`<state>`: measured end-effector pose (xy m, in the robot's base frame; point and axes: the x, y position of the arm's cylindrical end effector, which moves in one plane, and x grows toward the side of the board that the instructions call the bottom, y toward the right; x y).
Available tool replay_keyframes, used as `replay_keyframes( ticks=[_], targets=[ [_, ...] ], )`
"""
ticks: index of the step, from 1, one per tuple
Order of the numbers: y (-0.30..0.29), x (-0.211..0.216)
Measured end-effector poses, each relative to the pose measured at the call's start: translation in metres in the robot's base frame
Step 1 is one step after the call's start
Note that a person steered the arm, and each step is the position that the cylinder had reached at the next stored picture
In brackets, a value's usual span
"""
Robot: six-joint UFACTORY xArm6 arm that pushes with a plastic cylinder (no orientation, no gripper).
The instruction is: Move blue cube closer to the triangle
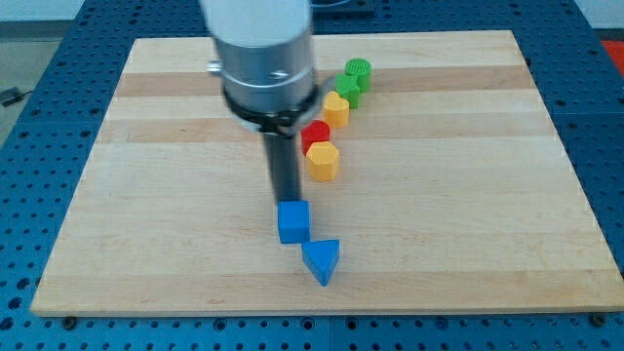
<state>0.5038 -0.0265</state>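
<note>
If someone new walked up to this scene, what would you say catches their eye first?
First, the big grey arm coming down from the view's top, its dark rod ending with my tip right at the top edge of the blue cube. Just below and right of the cube sits the blue triangle, nearly touching it. Further up, a diagonal line of yellow, red and green blocks climbs toward the view's upper right.

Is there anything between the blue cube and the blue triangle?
No. In the camera view, the blue cube and the blue triangle sit almost touching, with only a sliver of bare board between them. My tip is at the cube's top edge.
</note>
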Motion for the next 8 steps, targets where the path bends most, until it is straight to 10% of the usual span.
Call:
replay_keyframes(
  ticks=[8],
  targets=[
    [-0.005,0.025]
  ],
)
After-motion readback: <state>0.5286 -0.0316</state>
